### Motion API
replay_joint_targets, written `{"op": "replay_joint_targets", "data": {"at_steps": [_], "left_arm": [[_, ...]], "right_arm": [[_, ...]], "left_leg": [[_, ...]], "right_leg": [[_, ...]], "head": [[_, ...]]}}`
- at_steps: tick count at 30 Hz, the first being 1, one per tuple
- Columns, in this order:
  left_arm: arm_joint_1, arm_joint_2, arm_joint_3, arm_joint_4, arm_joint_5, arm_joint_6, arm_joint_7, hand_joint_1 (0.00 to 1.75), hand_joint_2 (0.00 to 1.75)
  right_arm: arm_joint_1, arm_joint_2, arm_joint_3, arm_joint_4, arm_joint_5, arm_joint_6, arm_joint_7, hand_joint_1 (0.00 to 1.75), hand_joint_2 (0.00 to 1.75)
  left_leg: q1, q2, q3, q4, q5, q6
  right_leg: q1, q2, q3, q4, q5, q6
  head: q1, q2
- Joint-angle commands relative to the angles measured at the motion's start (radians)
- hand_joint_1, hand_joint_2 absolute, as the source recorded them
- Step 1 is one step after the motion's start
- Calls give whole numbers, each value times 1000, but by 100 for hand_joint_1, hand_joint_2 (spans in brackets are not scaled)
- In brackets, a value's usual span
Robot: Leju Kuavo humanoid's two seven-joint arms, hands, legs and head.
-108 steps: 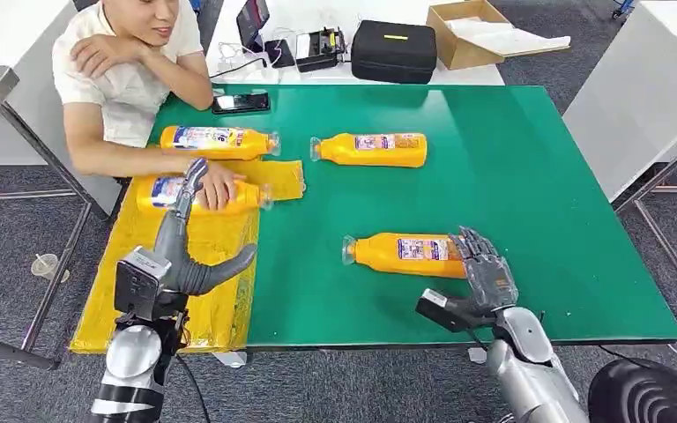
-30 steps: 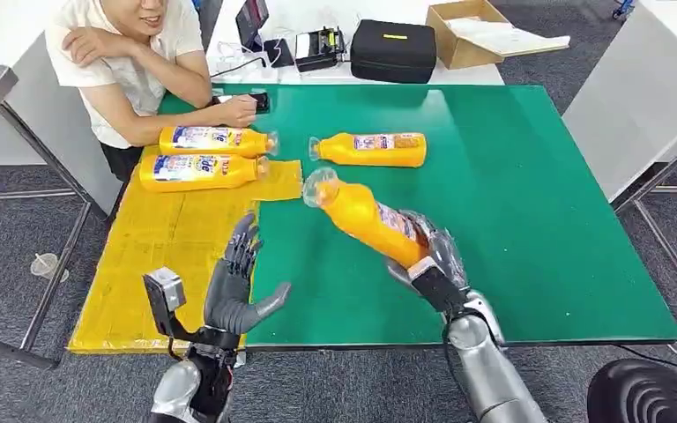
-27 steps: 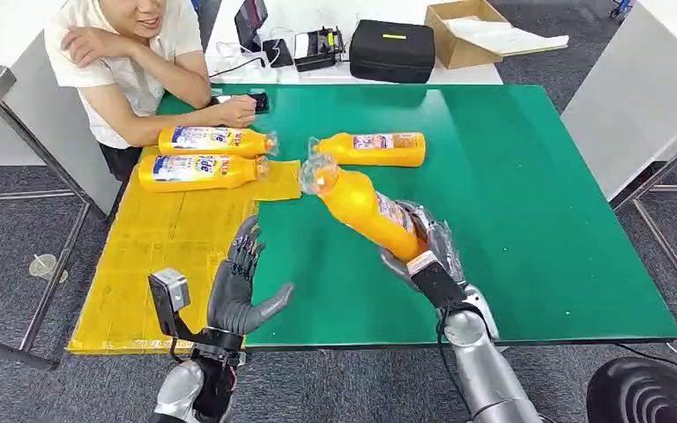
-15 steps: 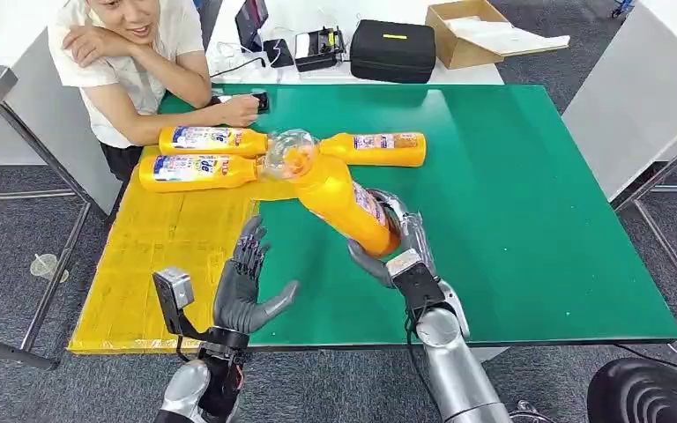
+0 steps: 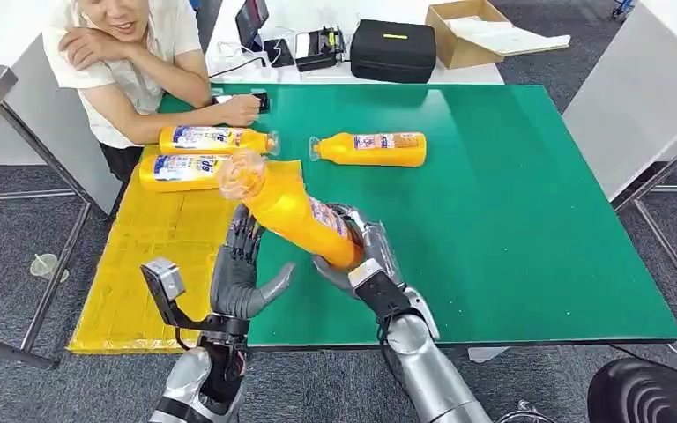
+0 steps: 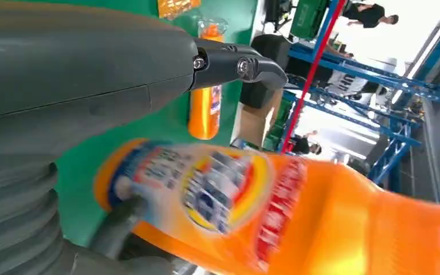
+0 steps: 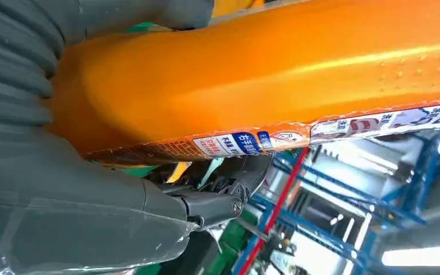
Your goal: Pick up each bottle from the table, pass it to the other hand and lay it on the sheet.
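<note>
Head view, left to right: a person is leaning at the far left corner of the green table. Two orange bottles are lying side by side at the far end of the yellow sheet. The left hand is standing with fingers spread, holding nothing, just beside the orange bottle that the right hand is gripping by its base, cap tilted up toward the far left. A fourth orange bottle is lying on the table, far of centre
</note>
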Motion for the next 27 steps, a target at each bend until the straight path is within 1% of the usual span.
{"op": "replay_joint_targets", "data": {"at_steps": [1, 3, 4, 5, 9, 10, 12, 13, 15, 18, 20, 21, 22, 23, 24, 25, 26, 27], "left_arm": [[-61, -3, -19, 37, 19, 17, -4, 0, 175], [-68, -4, -24, 43, 29, 11, -1, 0, 175], [-68, -5, -28, 45, 28, 12, -2, 0, 175], [-68, -5, -28, 45, 28, 12, -2, 0, 175], [-68, -5, -29, 45, 28, 12, -2, 0, 175], [-68, -5, -29, 45, 28, 12, -2, 0, 175], [-68, 0, -39, 46, 55, -3, 7, 0, 175], [-71, 1, -42, 50, 56, -2, 7, 0, 175], [-76, 4, -49, 66, 66, -2, 14, 0, 175], [-95, 4, -54, 109, 72, 2, 20, 0, 175], [-115, -1, -49, 145, 88, 0, 31, 0, 175], [-123, -3, -45, 156, 91, 3, 33, 0, 175], [-125, -3, -44, 157, 91, 3, 33, 0, 175], [-134, -13, -28, 177, 114, 0, 42, 9, 175], [-137, -14, -25, 181, 115, 2, 42, 175, 175], [-145, -8, -28, 185, 104, 3, 31, 175, 175], [-146, -7, -27, 185, 104, 3, 30, 175, 175], [-143, -6, -21, 176, 106, 4, 19, 175, 175]], "right_arm": [[-54, -18, 92, 154, 15, -14, -12, 175, 175], [-55, -17, 104, 164, 18, -20, -12, 175, 175], [-54, -16, 106, 167, 17, -23, -13, 175, 175], [-54, -16, 106, 167, 17, -23, -13, 175, 175], [-56, -18, 105, 169, 17, -24, -13, 175, 175], [-56, -18, 105, 169, 17, -24, -13, 175, 175], [-62, -19, 111, 185, 9, -29, -14, 173, 175], [-62, -18, 112, 189, 7, -32, -15, 175, 175], [-61, -16, 121, 195, 5, -36, -22, 175, 175], [-61, -15, 148, 182, 22, -62, -31, 175, 175], [-64, -13, 167, 166, 25, -70, -31, 175, 175], [-64, -9, 172, 162, 29, -78, -29, 175, 175], [-65, -9, 173, 161, 29, -79, -29, 175, 175], [-67, -6, 181, 160, 26, -76, -28, 175, 175], [-69, -6, 183, 165, 25, -78, -24, 162, 175], [-73, -4, 184, 179, 14, -78, -20, 148, 175], [-73, -4, 183, 181, 12, -79, -19, 129, 175], [-72, -4, 178, 191, 7, -86, -17, 115, 175]], "left_leg": [[0, 2, 3, 0, -1, 0], [1, 3, 7, 2, -4, 0], [0, 2, 3, 0, -1, 0], [1, 2, 5, 1, -2, 0], [0, 1, 2, 0, -1, 0], [1, 1, 4, 1, -2, 0], [0, 1, 3, 0, -1, 0], [0, 1, 2, 0, -1, 0], [1, 2, 6, 1, -3, 0], [0, 1, 2, 0, -1, 0], [1, 2, 6, 1, -3, 0], [0, 1, 2, 0, -1, 0], [1, 1, 4, 1, -2, 0], [0, 1, 2, 0, -1, 0], [0, 1, 1, 0, 0, 0], [1, 2, 4, 1, -2, 0], [0, 2, 3, 0, -1, 0], [0, 1, 1, 0, 0, 0]], "right_leg": [[1, 0, 3, 0, -1, -3], [3, 1, 7, 0, -3, -5], [1, 0, 3, 0, -1, -3], [2, 0, 5, 0, -2, -4], [1, 0, 2, -1, -1, -2], [2, -1, 5, 0, -2, -4], [1, 0, 3, 0, -1, -3], [1, 0, 2, 0, 0, -2], [2, 0, 6, 0, -2, -5], [1, 0, 2, 0, 0, -2], [2, 0, 6, 0, -3, -5], [1, 0, 2, 0, -1, -2], [2, -1, 5, 0, -2, -4], [1, -1, 3, 0, -1, -3], [1, 0, 1, 0, 0, -2], [1, 0, 4, 0, -2, -4], [1, 0, 3, 0, -1, -3], [1, 0, 1, 0, 0, -2]], "head": [[0, 0], [0, 0], [0, 0], [0, 0], [0, 0], [0, 0], [0, 0], [0, 0], [0, 0], [0, 0], [0, 0], [0, 0], [0, 0], [0, 0], [0, 0], [0, 0], [0, 0], [0, 0]]}}
